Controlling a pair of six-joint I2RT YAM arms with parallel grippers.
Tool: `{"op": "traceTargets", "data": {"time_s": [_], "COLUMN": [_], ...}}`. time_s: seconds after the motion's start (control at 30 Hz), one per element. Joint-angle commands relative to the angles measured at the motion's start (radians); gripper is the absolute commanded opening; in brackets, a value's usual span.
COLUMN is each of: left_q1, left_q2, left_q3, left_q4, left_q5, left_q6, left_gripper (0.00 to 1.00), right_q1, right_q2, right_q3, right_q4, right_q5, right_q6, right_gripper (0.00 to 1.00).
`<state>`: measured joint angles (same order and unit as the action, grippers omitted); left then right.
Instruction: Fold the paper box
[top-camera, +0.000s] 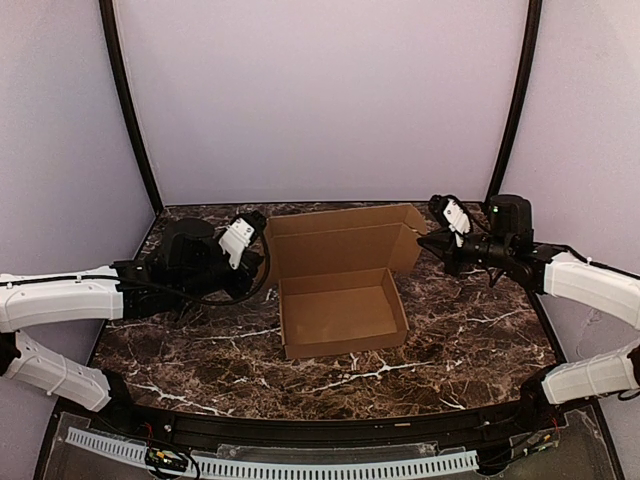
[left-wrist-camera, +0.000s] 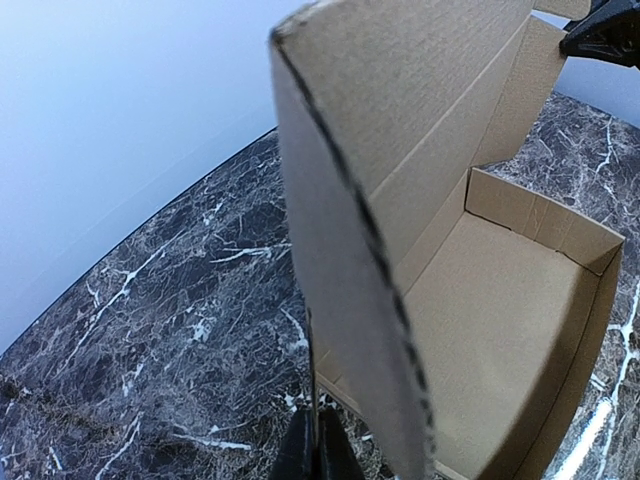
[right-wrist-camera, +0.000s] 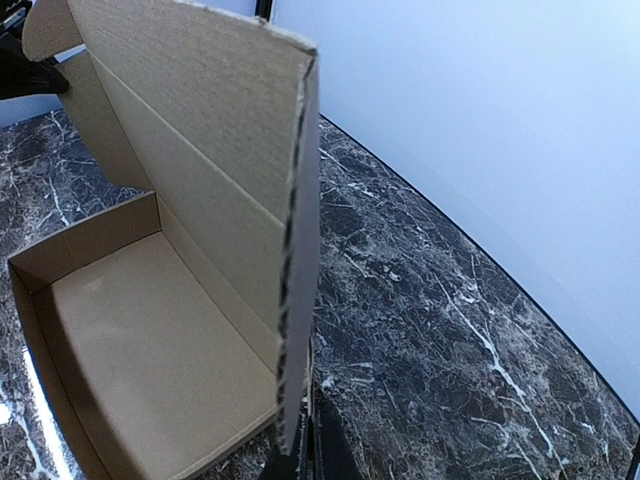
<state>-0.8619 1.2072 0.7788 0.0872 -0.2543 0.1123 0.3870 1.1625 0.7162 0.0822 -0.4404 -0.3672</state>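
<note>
Box lid (top-camera: 340, 245) betw. fingers (left-wrist-camera: 297, 456), prob. pinched

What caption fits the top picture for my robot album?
The left hand and right hand each pinch a side flap of the open paper box on the marble table.
</note>
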Motion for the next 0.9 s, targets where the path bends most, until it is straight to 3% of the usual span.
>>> {"op": "traceTargets", "data": {"time_s": [0.0, 0.33, 0.87], "left_q1": [-0.002, -0.002, -0.002], "left_q2": [-0.014, 0.004, 0.102], "left_q3": [0.027, 0.138, 0.249], "left_q4": [-0.017, -0.130, -0.221], "left_q5": [0.016, 0.044, 0.129], "left_q6": [-0.005, -0.063, -0.270], "left_gripper": [0.01, 0.01, 0.01], "right_q1": [-0.004, 0.049, 0.251], "right_q2": [-0.012, -0.045, -0.050], "right_q3": [0.035, 0.115, 0.207], "right_q4": [0.016, -0.078, -0.227], "right_q5": [-0.040, 0.004, 0.283], "right_q6": [0.039, 0.100, 0.352], "right_gripper": [0.00, 0.00, 0.00]}}
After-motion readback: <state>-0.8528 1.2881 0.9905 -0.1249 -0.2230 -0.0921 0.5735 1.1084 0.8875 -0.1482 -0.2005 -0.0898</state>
